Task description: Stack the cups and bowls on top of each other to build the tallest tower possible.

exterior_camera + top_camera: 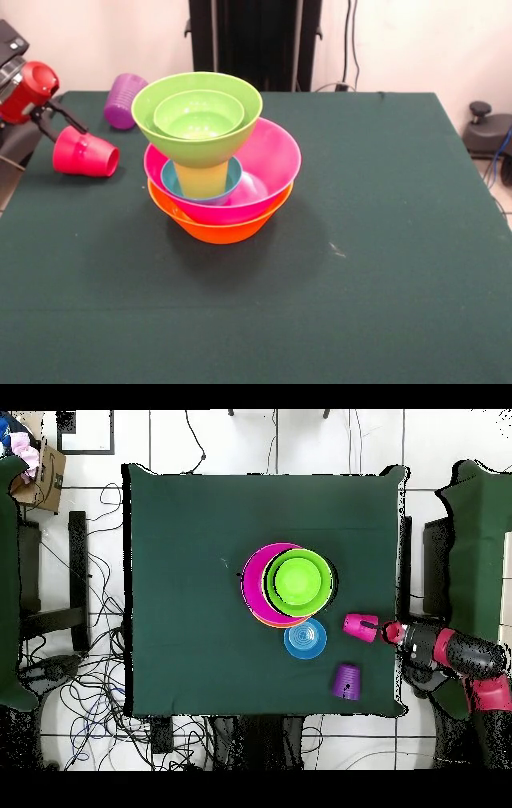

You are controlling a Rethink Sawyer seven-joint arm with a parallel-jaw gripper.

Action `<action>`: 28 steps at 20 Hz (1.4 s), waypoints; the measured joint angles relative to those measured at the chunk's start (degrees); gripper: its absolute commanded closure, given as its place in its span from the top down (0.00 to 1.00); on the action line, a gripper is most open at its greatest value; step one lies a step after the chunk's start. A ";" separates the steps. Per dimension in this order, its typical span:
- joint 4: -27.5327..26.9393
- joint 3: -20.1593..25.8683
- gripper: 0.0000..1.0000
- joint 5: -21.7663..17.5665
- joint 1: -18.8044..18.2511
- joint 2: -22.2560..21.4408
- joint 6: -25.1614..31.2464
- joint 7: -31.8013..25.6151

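Note:
The tower [216, 160] stands at the table's middle: the orange bowl [220, 230] at the bottom, the pink bowl [272, 164] in it, a blue bowl [172, 180] inside that, the yellow cup [202, 180], then the medium green bowl [160, 120] holding the small green bowl [198, 116]. In the overhead view the tower [290, 584] shows with a blue bowl [305, 639] at its lower right. My gripper [64, 132] comes in sideways at the left edge, shut on the base of the red cup [86, 154], tilted low over the table; it also shows from overhead [380, 629]. The purple cup [124, 100] lies on its side behind.
The dark green table [384, 240] ends just left of the red cup. The black pedestal [256, 40] stands behind the tower. A grey device [488, 132] sits off the table's right. Cables [90, 694] and a cardboard box [40, 474] lie on the floor.

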 measured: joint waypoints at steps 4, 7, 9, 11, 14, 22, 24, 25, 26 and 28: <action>-0.01 0.00 1.00 -0.05 -0.09 0.45 -0.72 0.00; -0.01 -0.01 1.00 -0.18 -0.14 1.31 -1.71 0.00; -0.01 0.00 1.00 -0.20 -0.16 1.77 -2.35 0.00; -0.01 -0.01 1.00 -0.23 -0.17 2.28 -3.08 0.00; 0.04 -0.01 1.00 -0.40 -0.17 2.90 -4.14 0.00; 0.39 0.01 0.00 -1.72 -0.25 3.88 -6.82 0.01; 0.98 0.10 0.00 -1.75 -0.52 3.99 -7.33 0.01; 1.16 0.11 0.00 -1.75 -0.64 4.00 -7.44 0.01; 1.34 0.12 0.00 -1.76 -0.75 4.00 -7.56 0.01; 1.53 0.12 0.00 -1.77 -0.87 4.00 -7.73 0.01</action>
